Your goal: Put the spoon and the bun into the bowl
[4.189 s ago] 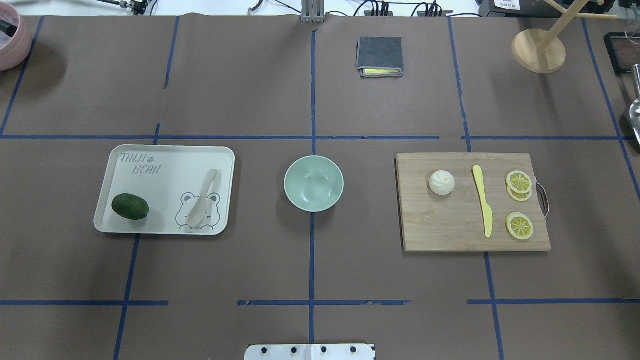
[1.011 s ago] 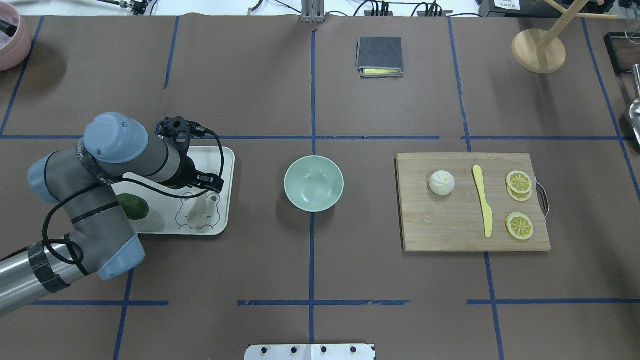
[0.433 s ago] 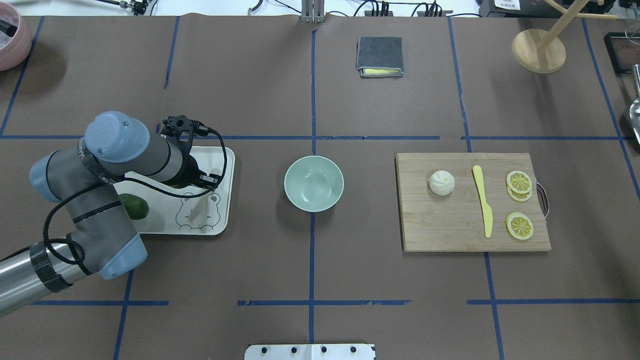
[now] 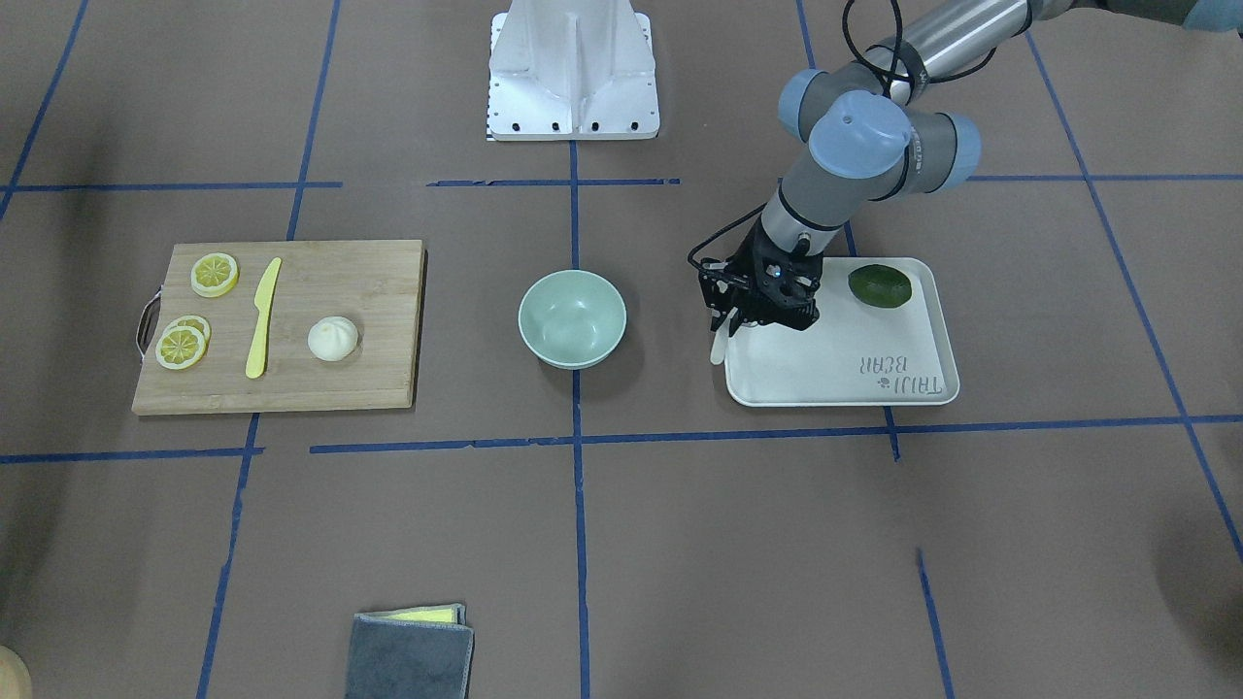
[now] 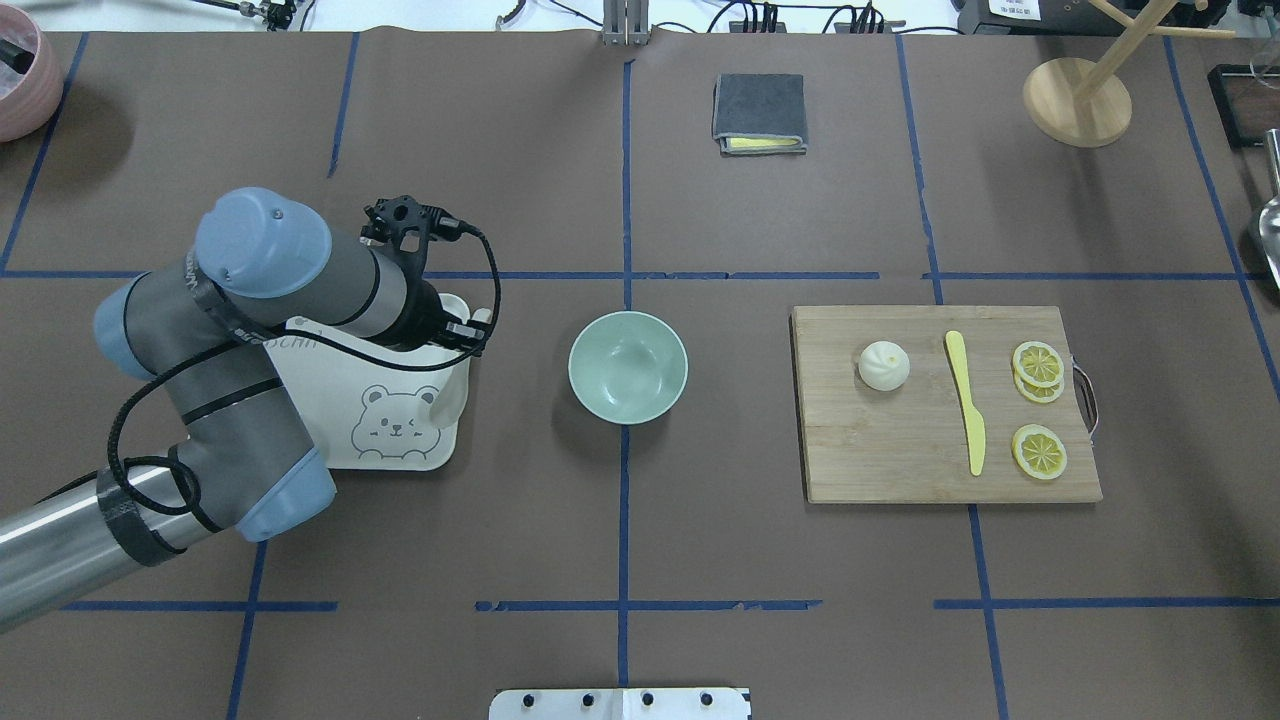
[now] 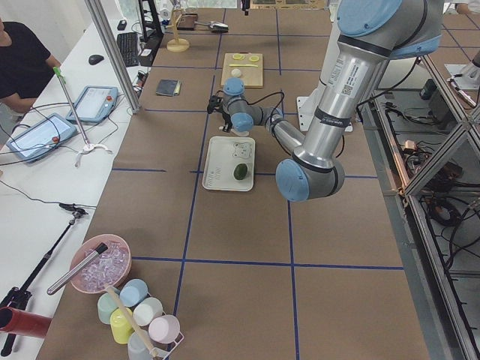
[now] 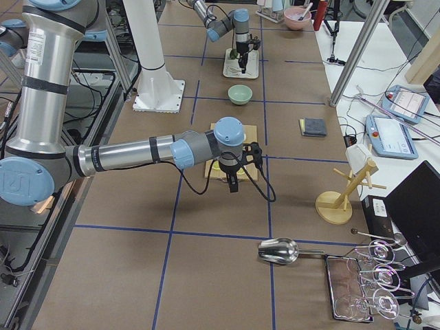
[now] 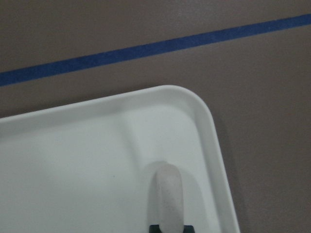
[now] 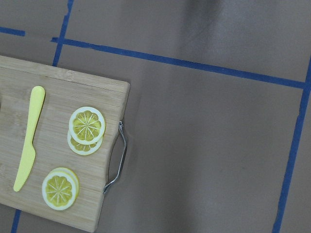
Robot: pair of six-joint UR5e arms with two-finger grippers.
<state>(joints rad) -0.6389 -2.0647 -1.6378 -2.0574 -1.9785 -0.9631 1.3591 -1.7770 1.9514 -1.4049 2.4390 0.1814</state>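
My left gripper [image 4: 723, 325] is shut on the pale spoon [image 4: 718, 347] and holds it off the white bear-print tray [image 4: 845, 390], over the tray's corner nearest the bowl. In the left wrist view the spoon's handle [image 8: 168, 196] sticks out from between the fingers, above the tray corner [image 8: 204, 109]. The mint-green bowl [image 5: 628, 367] stands empty at the table's middle. The white bun [image 5: 884, 365] sits on the wooden cutting board [image 5: 900, 465]. My right gripper [image 7: 232, 180] shows in the exterior right view, above the board's area. I cannot tell whether it is open or shut.
A dark green avocado [image 4: 880, 286] lies on the tray. A yellow knife [image 5: 966, 400] and lemon slices [image 5: 1038, 362] lie on the board. A folded grey cloth [image 5: 759, 113], a wooden stand [image 5: 1077, 100] and a pink bowl [image 5: 15, 80] sit at the far edge.
The left arm came in and went down on the spoon over the tray's bear print. It has since lifted the spoon and moved toward the bowl. Bowl and bun have not moved.
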